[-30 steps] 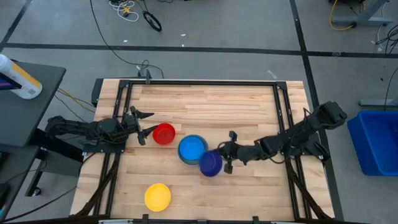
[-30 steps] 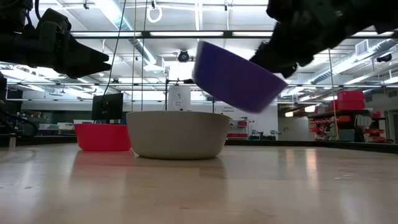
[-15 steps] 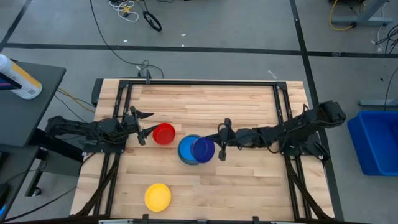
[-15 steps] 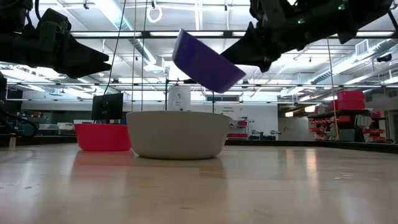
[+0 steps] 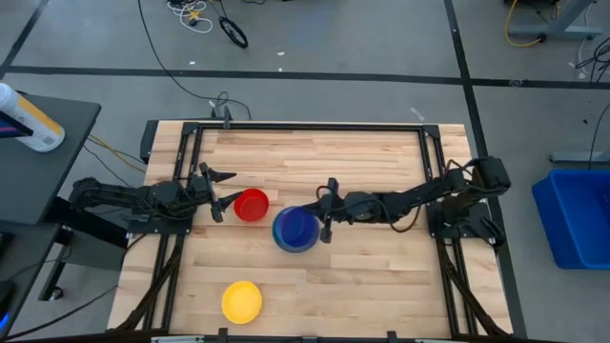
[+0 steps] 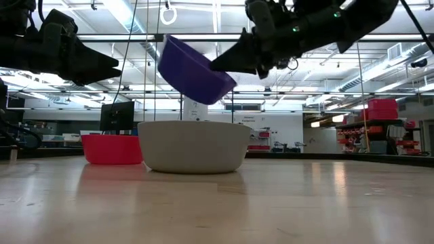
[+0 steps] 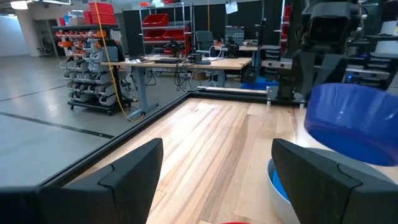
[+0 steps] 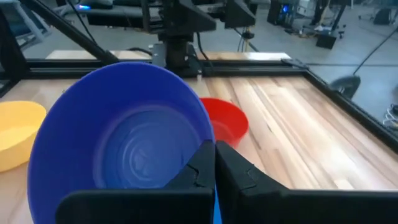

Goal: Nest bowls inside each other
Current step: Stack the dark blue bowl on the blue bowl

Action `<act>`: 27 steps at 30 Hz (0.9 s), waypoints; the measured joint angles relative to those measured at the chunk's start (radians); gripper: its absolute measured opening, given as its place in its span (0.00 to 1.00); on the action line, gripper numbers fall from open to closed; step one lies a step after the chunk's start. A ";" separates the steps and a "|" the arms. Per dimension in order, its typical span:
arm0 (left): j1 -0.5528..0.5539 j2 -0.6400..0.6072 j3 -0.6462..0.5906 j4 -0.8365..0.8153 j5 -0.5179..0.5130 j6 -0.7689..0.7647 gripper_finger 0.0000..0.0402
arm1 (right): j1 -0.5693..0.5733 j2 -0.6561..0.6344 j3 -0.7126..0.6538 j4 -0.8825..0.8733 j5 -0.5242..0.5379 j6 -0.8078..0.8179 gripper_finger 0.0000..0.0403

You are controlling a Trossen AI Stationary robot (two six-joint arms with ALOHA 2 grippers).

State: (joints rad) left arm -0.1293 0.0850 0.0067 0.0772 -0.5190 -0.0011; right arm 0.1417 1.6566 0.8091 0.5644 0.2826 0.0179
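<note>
My right gripper [image 5: 317, 215] is shut on the dark blue bowl [image 5: 297, 227] and holds it in the air over the grey bowl [image 6: 194, 146]. The grey bowl stands on its base mid-table, and the light blue bowl [image 7: 281, 186] sits inside it. The red bowl [image 5: 252, 204] stands just to the left of the grey bowl. The yellow bowl [image 5: 241, 300] stands near the table's front edge. My left gripper [image 5: 217, 191] waits open and level at the left, beside the red bowl, touching nothing. My right gripper pinches the dark blue bowl's rim [image 8: 206, 138] on the side toward the table's right, one finger inside the wall and one outside. The fingers come from the table's right, slanting slightly down. The bowl [image 6: 193, 71] is lifted clear and tilted, its opening facing up toward the gripper.
Black frame rails [image 5: 434, 181] run along the table's left, right and far sides. Bare wood lies toward the far edge and in the near right part of the table. A blue bin [image 5: 577, 214] stands on the floor beyond the right edge.
My right gripper has carried the dark blue bowl toward the table's left and somewhat toward the far edge, from beside the grey bowl to above it, turning as it went. The bowl has stayed in the air and tipped more steeply. The other bowls have not moved.
</note>
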 joint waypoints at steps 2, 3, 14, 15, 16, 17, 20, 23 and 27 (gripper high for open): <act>0.000 0.000 0.000 0.000 0.001 -0.003 0.76 | 0.000 0.007 0.011 -0.001 0.000 -0.005 0.00; 0.000 0.000 0.000 0.000 0.003 -0.003 0.76 | 0.000 0.008 0.011 -0.006 0.000 -0.005 0.00; 0.000 0.000 0.000 0.000 0.011 -0.003 0.76 | -0.013 0.013 0.011 -0.047 -0.001 0.017 0.00; 0.000 0.000 0.000 0.000 0.011 -0.003 0.76 | -0.014 0.013 0.011 -0.053 -0.008 0.019 0.00; 0.000 0.000 0.000 0.000 0.011 -0.003 0.76 | -0.015 0.013 0.011 -0.059 -0.013 0.023 0.00; 0.000 0.000 0.000 0.000 0.011 -0.003 0.76 | -0.017 0.013 0.011 -0.065 -0.026 0.028 0.00; 0.000 0.000 0.000 0.000 0.011 -0.003 0.76 | -0.020 0.013 0.011 -0.078 -0.031 0.036 0.00; 0.000 0.000 0.000 0.000 0.011 -0.003 0.76 | -0.020 0.013 0.011 -0.091 -0.032 0.039 0.00; 0.000 0.000 0.000 0.000 0.011 -0.003 0.76 | -0.027 0.013 0.011 -0.103 -0.058 0.050 0.00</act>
State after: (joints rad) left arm -0.1295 0.0849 0.0067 0.0772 -0.5080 -0.0040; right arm 0.1146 1.6695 0.8202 0.4617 0.2242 0.0675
